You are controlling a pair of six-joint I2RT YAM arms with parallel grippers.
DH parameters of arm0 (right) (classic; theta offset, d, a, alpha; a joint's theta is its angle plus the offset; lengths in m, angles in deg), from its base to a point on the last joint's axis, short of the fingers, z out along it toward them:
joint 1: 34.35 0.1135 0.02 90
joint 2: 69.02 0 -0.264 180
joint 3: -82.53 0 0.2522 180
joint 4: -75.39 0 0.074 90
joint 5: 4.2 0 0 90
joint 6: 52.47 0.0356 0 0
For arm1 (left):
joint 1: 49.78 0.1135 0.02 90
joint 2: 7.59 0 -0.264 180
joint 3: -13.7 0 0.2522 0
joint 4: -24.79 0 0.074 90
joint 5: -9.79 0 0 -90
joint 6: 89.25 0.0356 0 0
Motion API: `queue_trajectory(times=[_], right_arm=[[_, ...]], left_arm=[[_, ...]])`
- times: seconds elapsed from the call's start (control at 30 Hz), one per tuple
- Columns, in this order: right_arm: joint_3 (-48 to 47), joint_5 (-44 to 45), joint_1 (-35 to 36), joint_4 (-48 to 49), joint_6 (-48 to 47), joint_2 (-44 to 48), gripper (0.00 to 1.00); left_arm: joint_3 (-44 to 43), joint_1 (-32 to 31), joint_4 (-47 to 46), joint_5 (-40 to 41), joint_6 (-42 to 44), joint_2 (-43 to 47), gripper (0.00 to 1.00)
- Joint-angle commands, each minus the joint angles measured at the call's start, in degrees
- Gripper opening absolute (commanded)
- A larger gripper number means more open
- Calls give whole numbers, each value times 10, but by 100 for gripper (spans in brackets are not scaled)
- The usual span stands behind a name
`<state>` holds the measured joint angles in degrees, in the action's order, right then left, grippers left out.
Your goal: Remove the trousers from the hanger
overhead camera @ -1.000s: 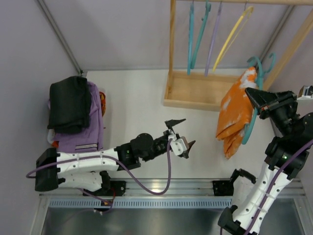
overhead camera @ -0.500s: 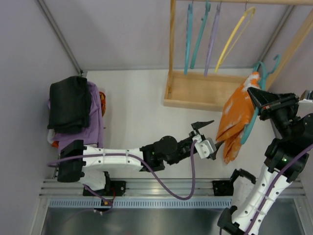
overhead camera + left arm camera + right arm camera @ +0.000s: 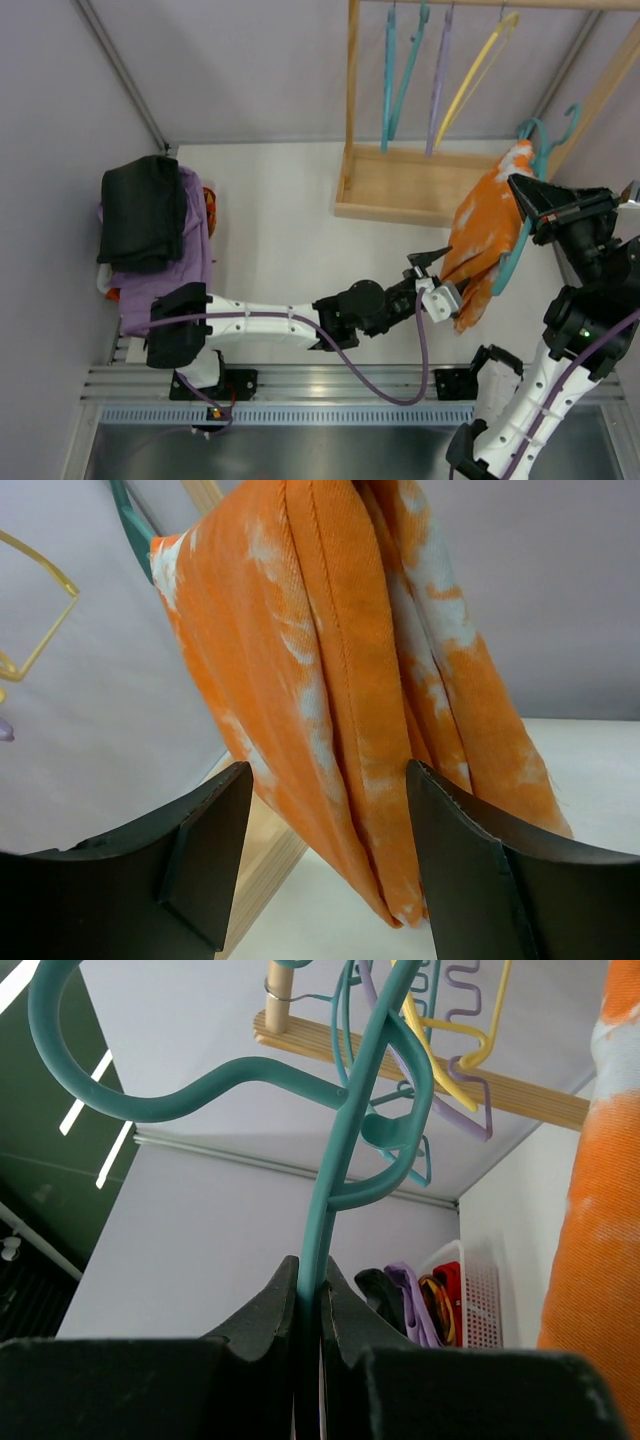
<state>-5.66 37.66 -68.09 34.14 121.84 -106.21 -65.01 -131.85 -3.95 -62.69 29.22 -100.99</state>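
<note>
Right gripper (image 3: 310,1278) clamped on the hanger (image 3: 340,1150) — the trousers (image 3: 340,660) hang free over the table's (image 3: 280,215) right edge. Left gripper (image 3: 328,780): jaws apart, straddling the cloth, positioned for a pull.

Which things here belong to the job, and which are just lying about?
In the job: trousers, teal hanger carrying them, right tool clamped on it, left tool open around the trousers.
Lying about: black cloth, purple cloth, wooden rack, yellow hanger, purple hanger.
</note>
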Motion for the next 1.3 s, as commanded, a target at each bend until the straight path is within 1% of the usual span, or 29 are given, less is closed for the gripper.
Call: queue_trajectory(times=[0.0, 0.2, 0.27, 0.4, 0.5, 0.57, 0.7, 0.83, 1.0, 1.1, 1.27], right_arm=[[-52, 2, 10, 48, 13, 5, 0], [-31, 2, 12, 34, 7, 19, 0], [-11, 5, 12, 36, -2, 28, 0], [16, 5, 12, 32, -8, 31, 0], [28, 2, 12, 39, -11, 31, 0], [30, -5, 13, 43, -7, 27, 0], [25, -14, 16, 51, 0, 25, 0], [14, -11, 28, 38, -1, 21, 0], [10, -6, 39, 31, 3, 16, 0], [10, -6, 46, 24, 3, 12, 0], [1, -4, 67, 23, 3, 7, 0]], left_arm=[[-37, 8, -71, 8, -1, -1, 68], [-51, 16, -77, -5, -11, -10, 69], [-48, 16, -78, -27, -17, -6, 72], [-53, 15, -79, -36, -22, -12, 77], [-47, 15, -79, -64, -26, -9, 79], [-46, 15, -79, -78, -27, -12, 79], [-67, 21, -77, -38, -37, -32, 76], [-94, 45, -54, -30, -54, -49, 72], [-105, 59, -53, -53, -53, -57, 73], [-111, 63, -54, -67, -51, -67, 76], [-124, 81, -53, -82, -54, -89, 76]])
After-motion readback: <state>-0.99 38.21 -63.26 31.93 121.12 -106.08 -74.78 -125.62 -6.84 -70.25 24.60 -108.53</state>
